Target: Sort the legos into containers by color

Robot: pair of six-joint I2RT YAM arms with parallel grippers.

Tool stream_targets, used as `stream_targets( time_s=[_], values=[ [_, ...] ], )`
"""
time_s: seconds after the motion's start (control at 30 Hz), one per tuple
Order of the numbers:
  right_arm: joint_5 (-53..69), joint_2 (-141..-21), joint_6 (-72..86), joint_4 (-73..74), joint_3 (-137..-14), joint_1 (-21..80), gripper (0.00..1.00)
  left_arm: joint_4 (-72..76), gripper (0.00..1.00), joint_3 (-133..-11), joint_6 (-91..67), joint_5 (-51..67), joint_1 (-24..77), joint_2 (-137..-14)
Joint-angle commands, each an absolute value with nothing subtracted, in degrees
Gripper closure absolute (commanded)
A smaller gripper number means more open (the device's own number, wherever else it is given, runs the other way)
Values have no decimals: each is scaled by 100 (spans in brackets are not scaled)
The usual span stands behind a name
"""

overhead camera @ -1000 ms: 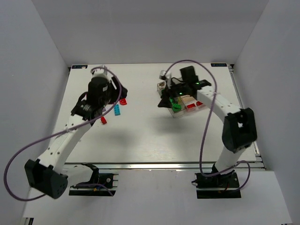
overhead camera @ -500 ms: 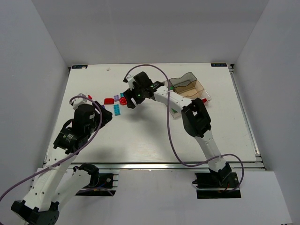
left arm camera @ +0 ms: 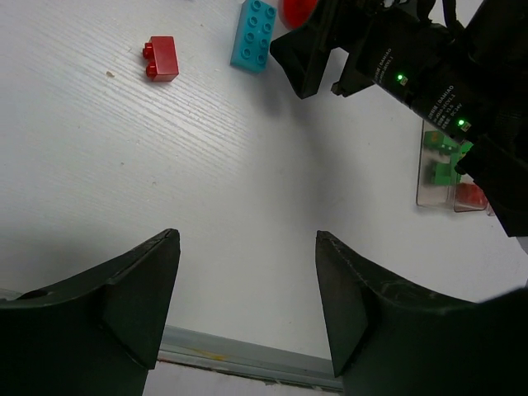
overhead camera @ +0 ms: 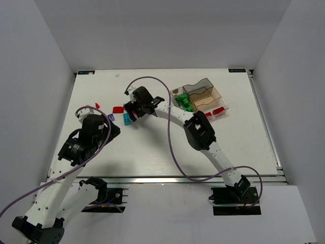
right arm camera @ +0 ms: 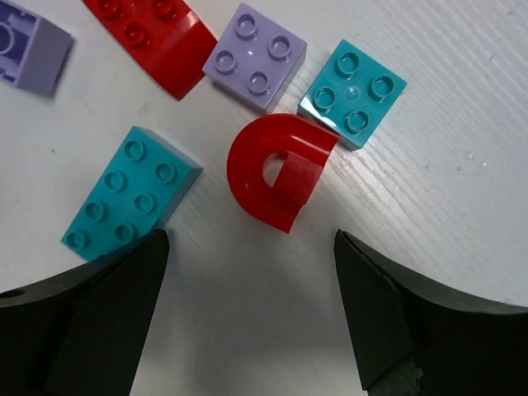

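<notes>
Red plastic arch-shaped lego brick (right arm camera: 247,177) looked light, hard, slippery; I planned pinching flat sides. Right pincer (right arm camera: 247,247) was spread, empty.

Red arch (right arm camera: 245,177) — purple brick (right arm camera: 254,56) & cyan sq. brick (right arm camera: 353,92) tight behind, open table (right arm camera: 247,330) in front

**White work surface (overhead camera: 152,152) inside a plain enclosure.**
The surface was white with a fine, wood-like grain, and pale grey walls (overhead camera: 162,30) rose on its left, far and right sides. A metal rail (overhead camera: 167,179) ran along its near edge. A small dark label (overhead camera: 85,72) sat at the far left corner and a second label (overhead camera: 237,70) at the far right.
</notes>
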State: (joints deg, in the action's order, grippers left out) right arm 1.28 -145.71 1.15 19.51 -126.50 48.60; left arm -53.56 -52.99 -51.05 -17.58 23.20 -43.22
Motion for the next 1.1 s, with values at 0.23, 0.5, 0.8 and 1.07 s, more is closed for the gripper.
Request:
stream_targets(
  time_s=[0.23,0.5,0.8,1.07],
  values=[
    [-185,-15064,114,1310,-13333,4808,16,-5580,23,-5555,-5124,-1811,2320,-4333],
    [140,-15249,237,1064,-13430,4764,28,-5766,23,-5590,-5291,-1942,2320,-4175],
    [333,-14741,255,888,-12781,4623,65,-5476,23,-5353,-5361,-1969,2320,-4403],
    [1219,-13467,35,791,-11438,4264,99,-5107,21,-5089,-5379,-2197,2320,-4895]
  ],
)
